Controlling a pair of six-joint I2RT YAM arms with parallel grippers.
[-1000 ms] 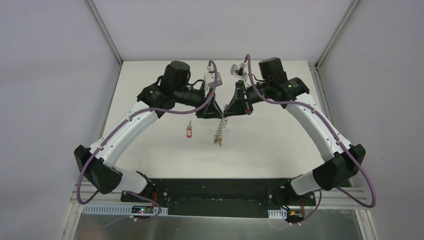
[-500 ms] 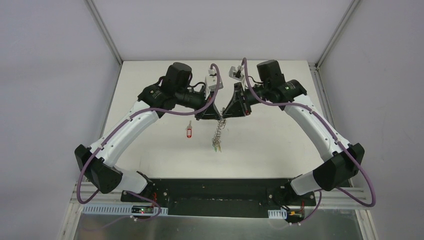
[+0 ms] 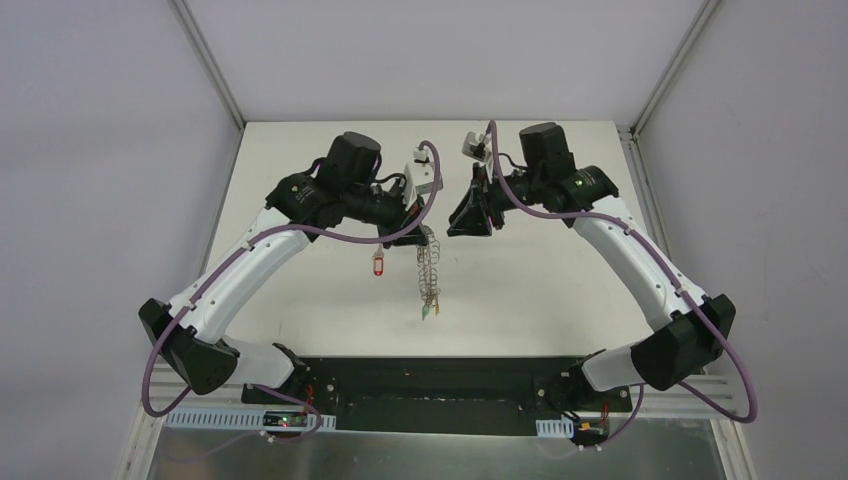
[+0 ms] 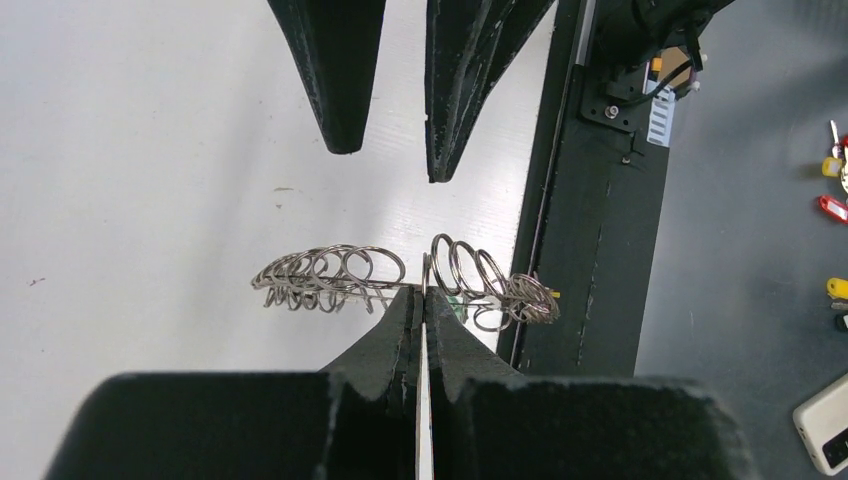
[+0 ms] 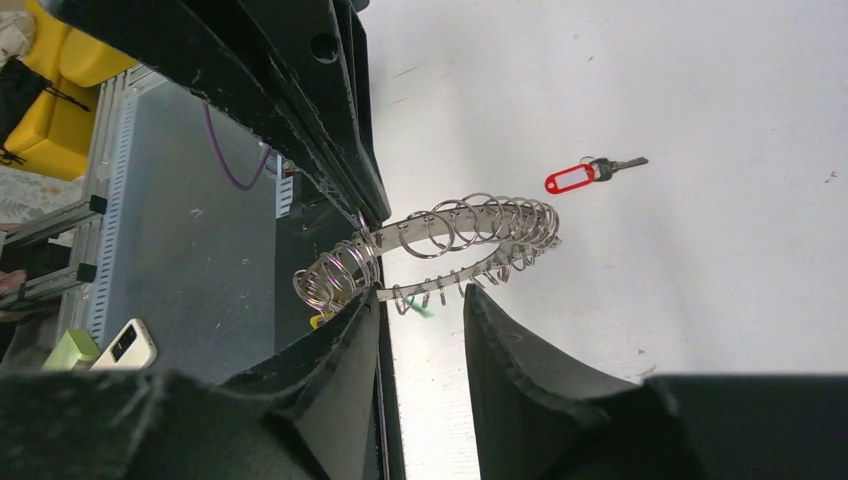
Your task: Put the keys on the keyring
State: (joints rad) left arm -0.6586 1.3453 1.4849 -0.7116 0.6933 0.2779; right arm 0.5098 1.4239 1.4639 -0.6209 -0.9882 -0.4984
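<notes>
The keyring hangs above the white table as a grey band strung with many small wire loops. My left gripper is shut on its upper end. In the left wrist view the closed fingertips pinch the keyring edge-on. A green key and a yellow head dangle at its lower end. My right gripper stands open beside it, holding nothing. Its gripper has one finger close by the keyring. A red-tagged key lies on the table, also visible as the red-tagged key.
The black base rail runs along the near table edge. Beyond that edge, on a grey surface below, lie several coloured key tags and a white device. Metal frame posts flank the back corners.
The right gripper has opened and let go of the keyring. The left gripper has shut on it and drawn it toward the near left, where it now hangs lower.
</notes>
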